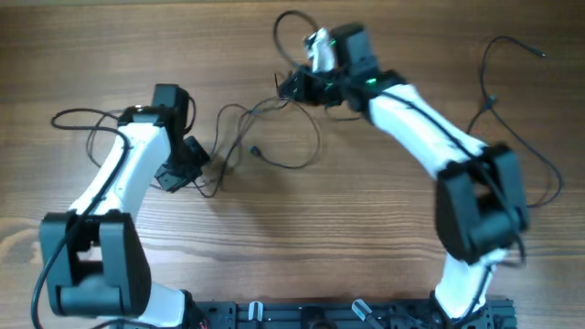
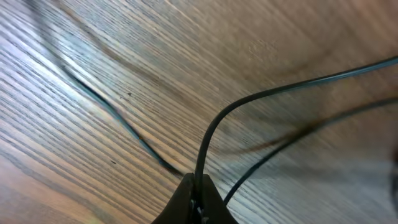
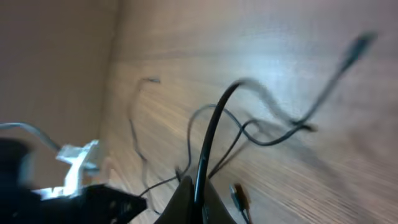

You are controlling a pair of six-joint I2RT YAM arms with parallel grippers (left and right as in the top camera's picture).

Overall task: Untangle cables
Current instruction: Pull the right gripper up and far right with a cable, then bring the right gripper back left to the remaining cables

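1. Nearest the lens, pinched together on one thin cord of the cables (image 2: 205, 143): left hand (image 2: 196, 202), low over the table (image 2: 93, 168).
2. Likewise clamped on another cord, rising straight out of the grip: right hand (image 3: 196, 196), blurred, so exact bite hard to judge.
3. Outward from both grips: loose loops lying on the table between the two hands, crossing near the middle, one plug end (image 1: 257, 151) free beside them.
4. Possible trouble: drawing the crossing into a knot by pulling apart too fast; losing so thin a cord from the pinch; dragging the plug end into a loop and snagging it.
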